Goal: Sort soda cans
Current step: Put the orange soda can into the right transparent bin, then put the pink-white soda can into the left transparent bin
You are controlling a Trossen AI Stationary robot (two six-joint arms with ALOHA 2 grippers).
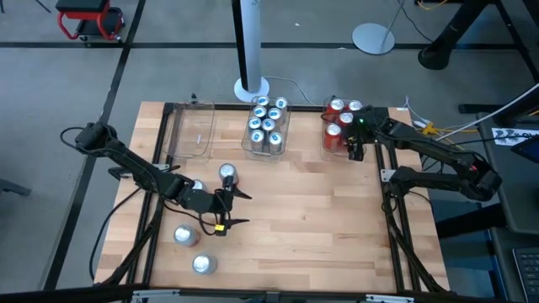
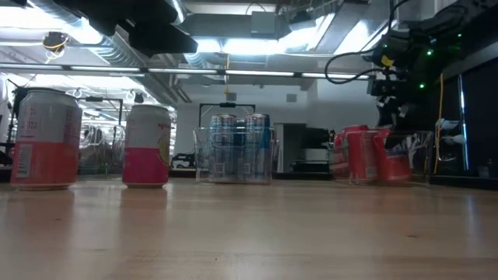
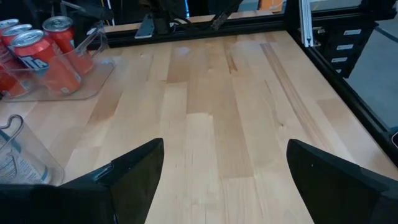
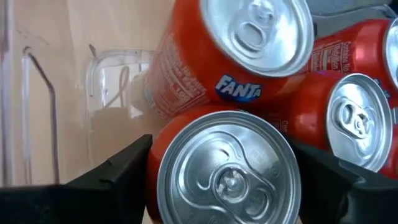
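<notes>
Right wrist view looks straight down on an orange can (image 4: 227, 174) sitting in the clear orange-can bin (image 1: 324, 126), the right gripper (image 4: 221, 165) with jaws apart on either side of it. I judge this a release: lift straight up, touching no neighbours. Well away from that bin, the left gripper (image 1: 226, 208), jaws apart, waits beside loose pink cans (image 1: 227, 173) on the desk (image 1: 320, 227).

A red cart (image 1: 88, 20) and a round white base (image 1: 375, 37) sit on the floor.
</notes>
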